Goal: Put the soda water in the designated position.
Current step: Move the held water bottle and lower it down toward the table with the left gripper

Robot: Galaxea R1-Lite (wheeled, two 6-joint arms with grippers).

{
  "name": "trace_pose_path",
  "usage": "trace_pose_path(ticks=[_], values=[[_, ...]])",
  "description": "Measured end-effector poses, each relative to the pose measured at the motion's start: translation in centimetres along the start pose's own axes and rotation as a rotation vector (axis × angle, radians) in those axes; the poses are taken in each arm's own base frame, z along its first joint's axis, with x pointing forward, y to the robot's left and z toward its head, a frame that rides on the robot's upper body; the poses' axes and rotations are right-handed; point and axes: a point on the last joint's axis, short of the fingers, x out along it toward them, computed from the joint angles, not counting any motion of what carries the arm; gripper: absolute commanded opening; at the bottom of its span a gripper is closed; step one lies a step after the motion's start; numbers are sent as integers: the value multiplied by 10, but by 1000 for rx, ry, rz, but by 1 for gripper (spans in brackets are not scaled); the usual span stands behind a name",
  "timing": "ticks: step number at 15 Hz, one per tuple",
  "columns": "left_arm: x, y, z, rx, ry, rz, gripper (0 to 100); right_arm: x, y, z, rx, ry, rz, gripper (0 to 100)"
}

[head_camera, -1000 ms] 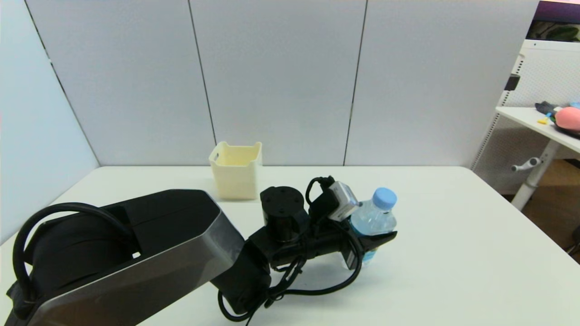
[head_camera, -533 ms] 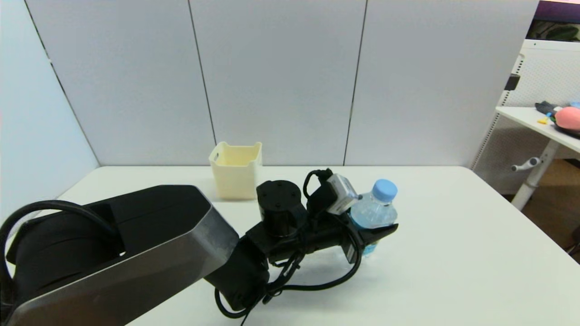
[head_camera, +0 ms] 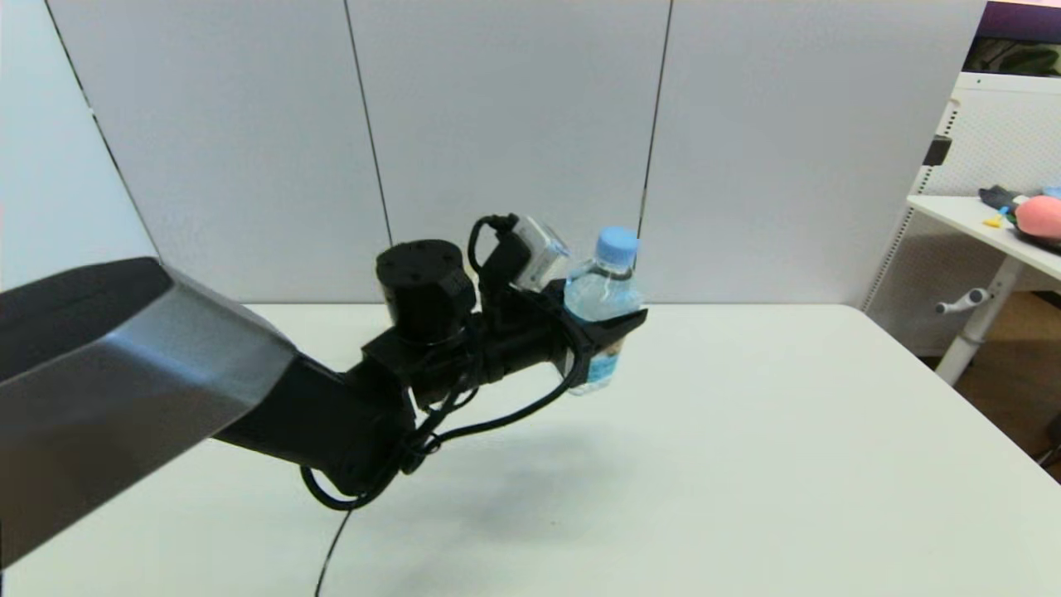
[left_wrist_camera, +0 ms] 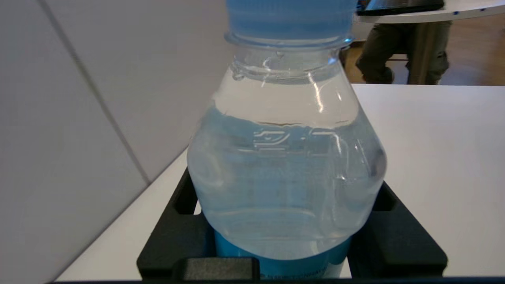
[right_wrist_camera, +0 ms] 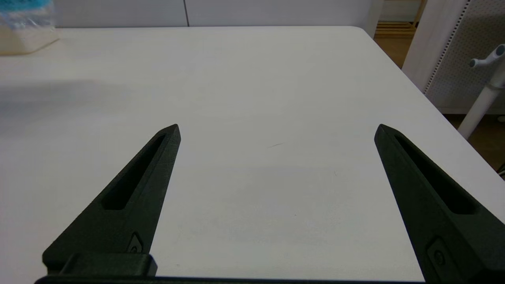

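Head view | left gripper (head_camera: 609,327) clamps soda water (head_camera: 603,290) above table (head_camera: 787,431) | right gripper (right_wrist_camera: 276,132) spread, low over table

lab or office – grey partition panels (head_camera: 514,149), white table (head_camera: 746,464).

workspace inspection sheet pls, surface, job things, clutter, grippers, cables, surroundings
Surface: plain white table, bare where visible.
Job's things: small clear plastic soda water bottle with light-blue cap, upright, off the table.
Clutter: pale cream bin, only a corner visible, in the right wrist view.
Grippers: left gripper shut on the bottle's body; right gripper open, low over the table, holding nothing.
Cables: black cable looping under the left wrist.
Surroundings: grey panel wall; side table with a pink object.
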Motion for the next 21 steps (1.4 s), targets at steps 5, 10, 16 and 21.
trace_pose_path(ticks=[5, 10, 16, 21], values=[[-55, 52, 45, 37, 18, 266, 0, 0, 0, 0, 0, 0, 0, 100], [-114, 92, 73, 49, 11, 462, 0, 0, 0, 0, 0, 0, 0, 100], [-182, 128, 74, 2, 48, 689, 0, 0, 0, 0, 1, 0, 0, 100], [-204, 153, 44, -46, 85, 781, 0, 0, 0, 0, 0, 0, 0, 100]])
